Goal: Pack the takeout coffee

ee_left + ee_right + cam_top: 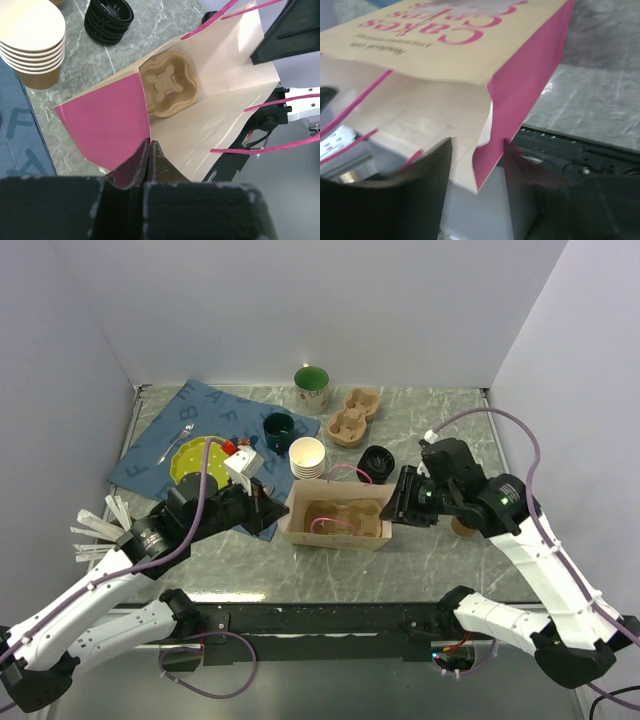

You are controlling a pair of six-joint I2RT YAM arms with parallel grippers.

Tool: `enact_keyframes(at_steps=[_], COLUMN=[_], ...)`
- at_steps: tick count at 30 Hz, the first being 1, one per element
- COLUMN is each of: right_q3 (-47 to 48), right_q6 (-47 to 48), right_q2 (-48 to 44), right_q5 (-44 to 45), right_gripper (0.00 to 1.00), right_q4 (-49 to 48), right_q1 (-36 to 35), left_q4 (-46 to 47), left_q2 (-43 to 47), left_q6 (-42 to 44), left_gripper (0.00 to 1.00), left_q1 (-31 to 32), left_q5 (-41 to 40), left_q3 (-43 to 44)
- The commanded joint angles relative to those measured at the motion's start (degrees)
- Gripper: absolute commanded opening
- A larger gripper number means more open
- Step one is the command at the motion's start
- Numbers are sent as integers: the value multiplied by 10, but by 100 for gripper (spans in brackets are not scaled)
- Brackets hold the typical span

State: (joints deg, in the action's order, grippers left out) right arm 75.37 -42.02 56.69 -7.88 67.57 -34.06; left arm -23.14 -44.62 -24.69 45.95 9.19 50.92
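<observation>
An open paper bag (335, 539) with pink sides lies in the middle of the table, a pulp cup carrier (170, 85) inside it. My left gripper (150, 142) is shut on the bag's left edge. At the bag's right edge, my right gripper (477, 142) has its jaws apart, one on each side of the pink corner (520, 95), with gaps showing. Of the takeout coffee only a brown bit of cup (463, 527) shows behind my right arm; its lid is hidden.
Behind the bag stand a stack of lidless paper cups (307, 457) and a stack of black lids (377, 462). Farther back are spare pulp carriers (355, 415), a green mug (311, 387), a dark cup (279, 426), and a blue mat (160, 445) with a yellow plate (195, 460).
</observation>
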Motion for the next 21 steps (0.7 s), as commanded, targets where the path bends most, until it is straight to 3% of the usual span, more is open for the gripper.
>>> enact_keyframes(at_steps=[1,2,3,6,7,8,10,14,16,17,19,21], right_q3=[31,44,86,238,292,401,474,313,357,440,446,299], right_q6=[-2,11,29,76,87,96,98,98,107,126,149,179], right_q2=[23,32,41,103,119,137,177,123,142,161,174,104], right_q5=[77,77,91,124,123,122,122,52,52,58,36,-21], right_gripper=[23,6,0,0,0,0,0,0,0,0,0,0], right_q4=[-17,-15,-1,69,87,137,173,69,73,91,63,-19], right_q1=[-7,-7,-7,-7,-7,-7,-7,-10,-9,-9,-13,-17], left_q4=[15,18,16,-8,-23,-61,-64,69,71,54,26,49], left_q2=[-3,-7,-11,-38,-49,-70,-76,-23,-16,-22,-35,-37], left_q6=[-20,-28,-32,-59,-70,-96,-120,-178,-169,-161,-161,-160], left_gripper=[1,1,1,1,1,1,1,1,1,1,1,1], left_q1=[2,2,2,2,2,2,2,2,3,3,3,4], left_q5=[-7,-11,-22,-58,-63,-71,-88,-41,-56,-78,-90,-78], left_q3=[30,36,40,98,161,192,183,41,64,86,78,56])
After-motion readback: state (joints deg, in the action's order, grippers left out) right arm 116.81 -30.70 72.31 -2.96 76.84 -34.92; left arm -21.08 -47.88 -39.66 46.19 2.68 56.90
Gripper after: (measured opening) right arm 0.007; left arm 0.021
